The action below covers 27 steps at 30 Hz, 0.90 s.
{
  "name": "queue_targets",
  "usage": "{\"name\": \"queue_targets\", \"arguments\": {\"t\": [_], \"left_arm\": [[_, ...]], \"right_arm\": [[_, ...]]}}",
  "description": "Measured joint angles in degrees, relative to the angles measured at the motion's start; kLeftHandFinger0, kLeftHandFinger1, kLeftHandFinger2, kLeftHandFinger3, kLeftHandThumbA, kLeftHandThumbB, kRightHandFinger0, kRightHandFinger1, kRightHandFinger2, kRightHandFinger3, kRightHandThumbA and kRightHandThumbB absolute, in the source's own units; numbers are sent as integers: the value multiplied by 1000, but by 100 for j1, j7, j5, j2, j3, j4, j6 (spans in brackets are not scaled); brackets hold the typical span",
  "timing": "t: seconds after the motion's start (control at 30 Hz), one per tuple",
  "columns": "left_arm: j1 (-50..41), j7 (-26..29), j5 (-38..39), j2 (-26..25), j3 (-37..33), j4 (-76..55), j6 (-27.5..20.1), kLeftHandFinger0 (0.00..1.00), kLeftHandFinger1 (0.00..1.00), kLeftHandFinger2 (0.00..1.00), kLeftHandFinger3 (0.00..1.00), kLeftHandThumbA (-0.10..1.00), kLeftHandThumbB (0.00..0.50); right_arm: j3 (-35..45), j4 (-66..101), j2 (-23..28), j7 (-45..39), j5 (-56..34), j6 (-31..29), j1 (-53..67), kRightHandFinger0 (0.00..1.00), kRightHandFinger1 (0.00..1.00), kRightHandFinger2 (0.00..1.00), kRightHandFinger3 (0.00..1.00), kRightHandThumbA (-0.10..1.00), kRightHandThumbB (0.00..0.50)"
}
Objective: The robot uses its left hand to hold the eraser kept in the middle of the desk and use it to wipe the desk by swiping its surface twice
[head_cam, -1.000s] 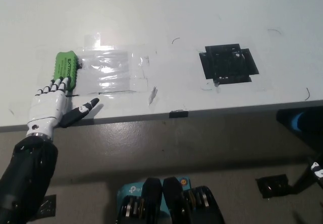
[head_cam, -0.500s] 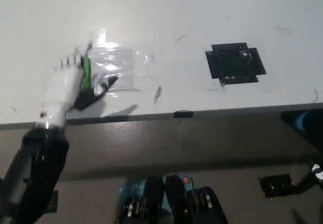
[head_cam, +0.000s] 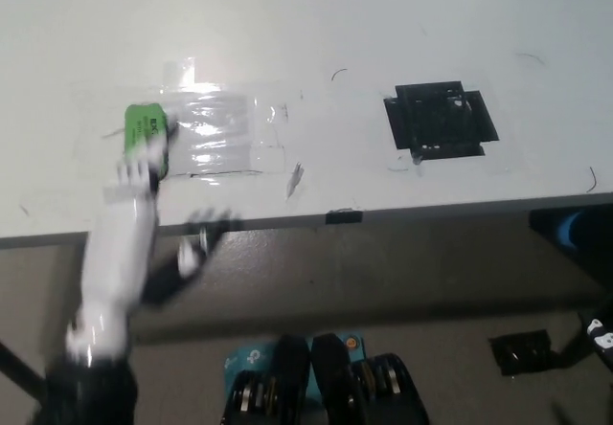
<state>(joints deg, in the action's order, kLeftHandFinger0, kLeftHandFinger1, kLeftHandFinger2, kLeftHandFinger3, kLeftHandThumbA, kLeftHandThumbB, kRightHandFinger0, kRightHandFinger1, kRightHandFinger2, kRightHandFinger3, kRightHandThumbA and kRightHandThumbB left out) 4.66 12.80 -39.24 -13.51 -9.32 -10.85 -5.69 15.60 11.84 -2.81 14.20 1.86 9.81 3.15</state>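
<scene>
A white desk (head_cam: 316,23) fills the upper half of the frame. A green eraser (head_cam: 146,136) lies at the left, at the edge of a clear taped plastic patch (head_cam: 225,130). The robot's white left hand (head_cam: 126,243) (badly motion-blurred) reaches up from the lower left, its fingertips (head_cam: 139,171) near the eraser's lower end; whether it grips cannot be told. A black tape square (head_cam: 439,121) sits at the upper right.
</scene>
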Motion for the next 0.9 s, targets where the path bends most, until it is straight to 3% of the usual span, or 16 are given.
{"name": "queue_targets", "arguments": {"t": [0.17, 0.3, 0.37, 0.4, 0.53, 0.6, 0.7, 0.73, 0.87, 0.9], "left_arm": [[-828, -2, 112, 84, 9, 16, -201, 1000, 1000, 1000, 1000, 1000, 262], [-1074, -3, 348, 320, 28, 228, -336, 1000, 1000, 1000, 1000, 1000, 221], [-1077, -4, 489, 441, 31, 362, -421, 1000, 1000, 1000, 1000, 1000, 277], [-1074, -7, 606, 544, 48, 430, -453, 1000, 1000, 1000, 1000, 1000, 252], [-1009, -19, 1047, 866, 120, 747, -561, 1000, 1000, 1000, 1000, 1000, 276], [-958, -48, 1291, 983, 160, 966, -615, 1000, 1000, 1000, 1000, 1000, 196], [-892, -53, 1506, 1092, 229, 1359, -722, 1000, 1000, 1000, 1000, 1000, 219], [-877, -54, 1568, 1125, 261, 1476, -731, 1000, 1000, 1000, 1000, 1000, 192], [-797, -79, 1860, 1166, 375, 1813, -771, 1000, 1000, 1000, 1000, 1000, 215], [-792, -89, 1912, 1168, 392, 1837, -772, 1000, 1000, 1000, 1000, 1000, 196]], "right_arm": [[-9, -2, 2, -15, -24, -1, 0, 978, 993, 1000, 1000, 1000, 18], [-14, -1, 2, -17, -27, -1, 1, 962, 975, 986, 1000, 1000, 5], [-13, -1, 3, -17, -27, -1, 1, 960, 968, 975, 1000, 1000, 0], [-13, -1, 3, -16, -28, -1, 2, 951, 963, 972, 1000, 1000, 6], [-13, -2, 3, -18, -34, -2, 2, 972, 978, 992, 1000, 1000, 22], [-12, -4, 3, -20, -50, -2, 3, 972, 980, 993, 1000, 1000, 16], [-11, -6, 4, -23, -69, -4, 24, 958, 977, 987, 1000, 1000, 21], [-11, -8, 3, -27, -77, -4, 37, 954, 978, 990, 1000, 1000, 18], [-11, -10, 4, -31, -81, -5, 55, 972, 988, 1000, 1000, 1000, 34], [-11, -10, 4, -31, -81, -5, 55, 996, 1000, 1000, 1000, 1000, 28]]}}
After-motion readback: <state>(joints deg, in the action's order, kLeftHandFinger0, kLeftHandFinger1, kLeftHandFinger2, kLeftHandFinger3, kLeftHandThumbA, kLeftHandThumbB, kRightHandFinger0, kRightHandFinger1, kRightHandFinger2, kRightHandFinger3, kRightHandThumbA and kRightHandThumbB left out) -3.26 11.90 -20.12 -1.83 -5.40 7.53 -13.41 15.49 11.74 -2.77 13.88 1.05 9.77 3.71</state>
